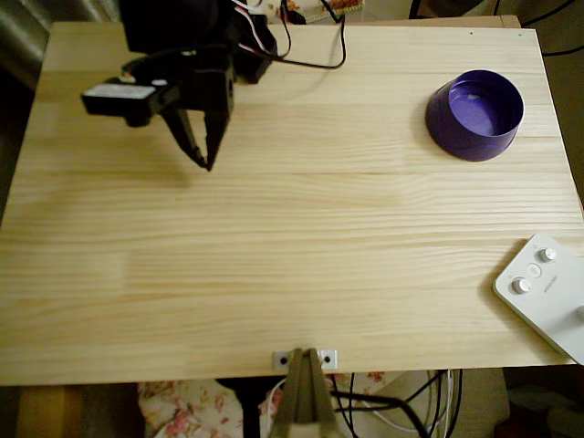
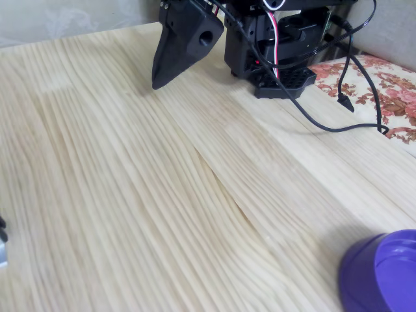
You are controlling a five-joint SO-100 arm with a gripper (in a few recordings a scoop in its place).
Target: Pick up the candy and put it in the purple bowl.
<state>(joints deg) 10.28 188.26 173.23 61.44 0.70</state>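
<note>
My black gripper [image 1: 207,164] hangs over the wooden table's far left part in the overhead view, its two fingers meeting at the tips, shut with nothing visible between them. The fixed view shows the same gripper [image 2: 157,83] as one dark wedge pointing down just above the wood. The purple bowl [image 1: 452,128] stands at the far right of the table, well away from the gripper, and its rim [image 2: 383,260] appears at the bottom right corner of the fixed view. The candy is out of view.
A white device with round knobs [image 1: 547,292] lies at the table's right front corner. Black cables [image 1: 315,59] trail from the arm's base [image 2: 279,58] at the back edge. A metal clamp [image 1: 304,360] sits on the front edge. Bare wood spans the middle.
</note>
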